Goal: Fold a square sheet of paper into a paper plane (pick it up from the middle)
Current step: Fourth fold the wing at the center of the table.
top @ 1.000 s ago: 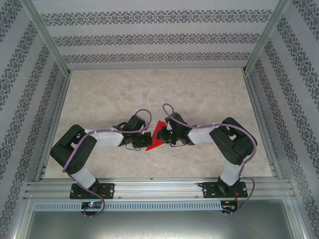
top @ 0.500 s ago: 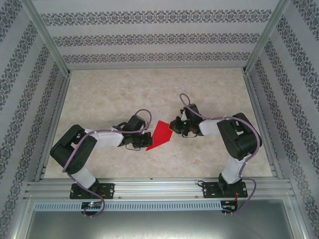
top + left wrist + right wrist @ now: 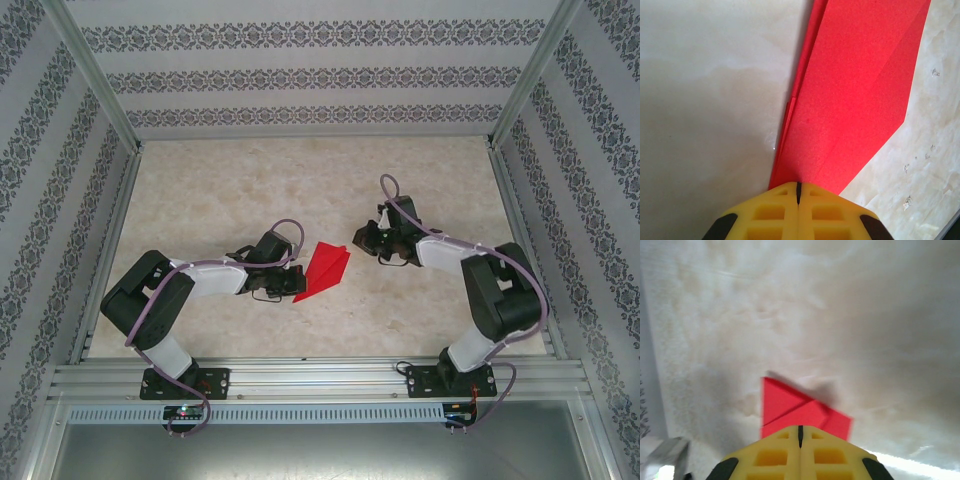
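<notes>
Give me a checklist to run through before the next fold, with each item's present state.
1. Left jaws shut on the folded red paper at its narrow end: ok.
2. Right jaws shut, holding nothing: ok.
3. Right jaws apart from the paper, with a gap visible from above: ok.
4. Paper's wide end free, pointing toward the right arm: ok.
5. Paper lying flat on the table: cannot tell; the layers look slightly parted along one edge.
6. Creases even on both sides: cannot tell.
</notes>
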